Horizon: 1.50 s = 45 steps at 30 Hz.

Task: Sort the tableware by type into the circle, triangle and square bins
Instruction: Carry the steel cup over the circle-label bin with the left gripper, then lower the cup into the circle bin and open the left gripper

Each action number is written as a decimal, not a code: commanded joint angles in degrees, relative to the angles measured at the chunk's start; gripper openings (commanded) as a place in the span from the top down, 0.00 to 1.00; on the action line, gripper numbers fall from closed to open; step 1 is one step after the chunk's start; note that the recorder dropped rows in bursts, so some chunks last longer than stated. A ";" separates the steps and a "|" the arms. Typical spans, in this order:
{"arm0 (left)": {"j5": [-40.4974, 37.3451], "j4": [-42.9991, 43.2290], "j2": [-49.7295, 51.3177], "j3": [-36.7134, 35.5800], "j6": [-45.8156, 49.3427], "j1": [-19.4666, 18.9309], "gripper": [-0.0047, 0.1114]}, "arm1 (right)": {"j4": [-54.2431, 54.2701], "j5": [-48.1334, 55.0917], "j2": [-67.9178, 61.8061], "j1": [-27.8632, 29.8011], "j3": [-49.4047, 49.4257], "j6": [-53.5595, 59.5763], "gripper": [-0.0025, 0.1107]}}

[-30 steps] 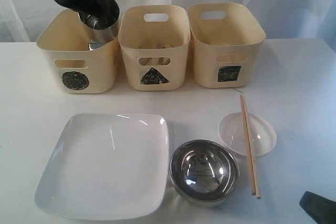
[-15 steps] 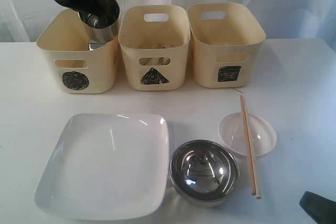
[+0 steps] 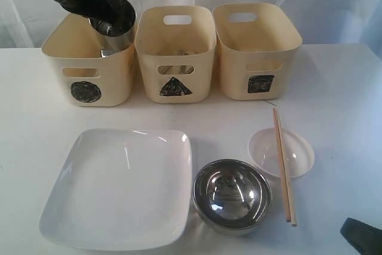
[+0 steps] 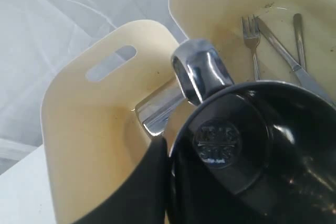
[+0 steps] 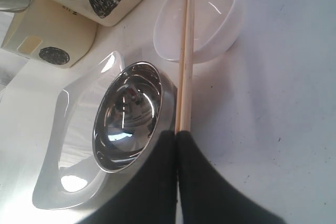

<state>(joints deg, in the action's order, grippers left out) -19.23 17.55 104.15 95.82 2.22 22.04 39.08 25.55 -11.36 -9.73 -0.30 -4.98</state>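
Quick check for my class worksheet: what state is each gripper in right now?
Left gripper: closed on a steel cup, above the circle bin.
Right gripper: closed, holding nothing.

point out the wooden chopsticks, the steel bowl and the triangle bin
wooden chopsticks (image 3: 283,165): exterior view, mid-length of the pair
steel bowl (image 3: 231,194): exterior view, centre of its inside
triangle bin (image 3: 147,77): exterior view, bare front wall left of the mark
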 commanded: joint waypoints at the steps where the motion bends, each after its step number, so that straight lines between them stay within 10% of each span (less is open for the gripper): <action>1: 0.62 0.04 -2.53 -0.31 -0.78 0.40 0.96 | -0.30 -0.28 0.38 -0.21 0.30 -0.03 0.98; 45: 3.11 3.98 1.24 -4.13 -5.21 -4.79 0.91 | -0.30 -0.28 0.38 -0.21 0.30 -0.03 0.98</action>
<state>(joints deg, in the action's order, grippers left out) -15.68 21.47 105.95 91.86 -2.12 17.30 39.08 25.55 -11.36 -9.73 -0.30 -4.98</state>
